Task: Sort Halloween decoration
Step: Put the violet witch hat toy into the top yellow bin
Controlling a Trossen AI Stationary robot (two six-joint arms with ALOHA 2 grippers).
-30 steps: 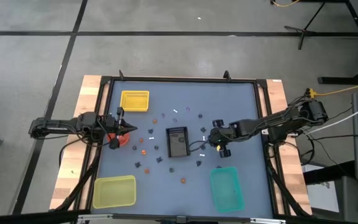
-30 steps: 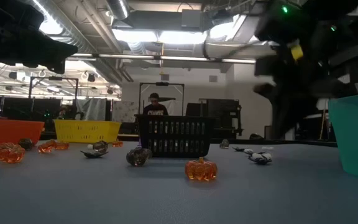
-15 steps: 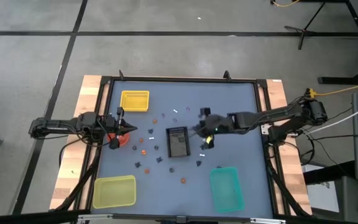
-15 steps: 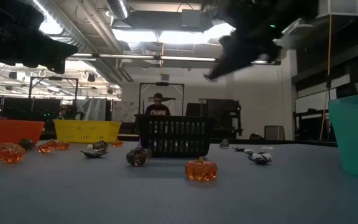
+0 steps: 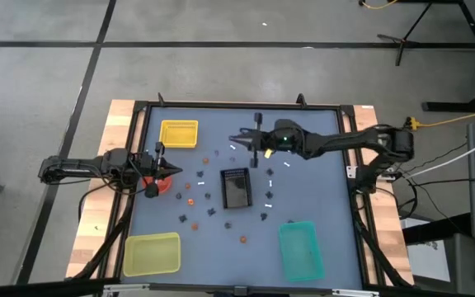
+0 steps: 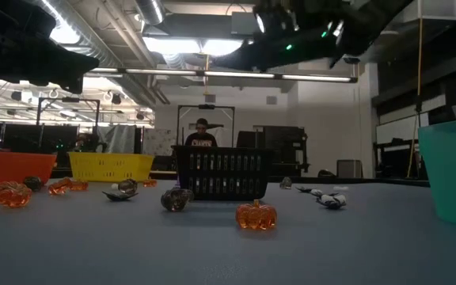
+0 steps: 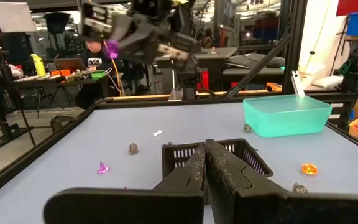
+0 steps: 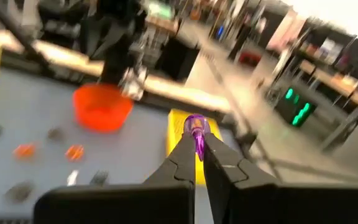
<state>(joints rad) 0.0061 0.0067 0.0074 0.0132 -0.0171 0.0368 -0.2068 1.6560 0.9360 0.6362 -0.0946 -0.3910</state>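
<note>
The right gripper [image 5: 239,139] hangs above the table, pinching a purple trinket [image 8: 196,127] at its fingertips, with the yellow tray [image 5: 179,134] ahead of it. The left gripper [image 5: 175,172], pressed together and empty, waits by the orange bowl [image 5: 158,183]; the remaining trinkets [image 5: 242,239] lie scattered around the black basket [image 5: 236,187] between the two.

- Black rectangular tray [image 5: 235,187] sits mid-frame on the grey table [image 5: 320,190].
- Yellow container [image 5: 179,134] upper left.
- Orange container [image 5: 162,184] at left.
- Yellow-green container [image 5: 152,253] lower left.
- Teal container [image 5: 300,249] lower right.
- A person [image 6: 200,134] stands beyond the table.
</note>
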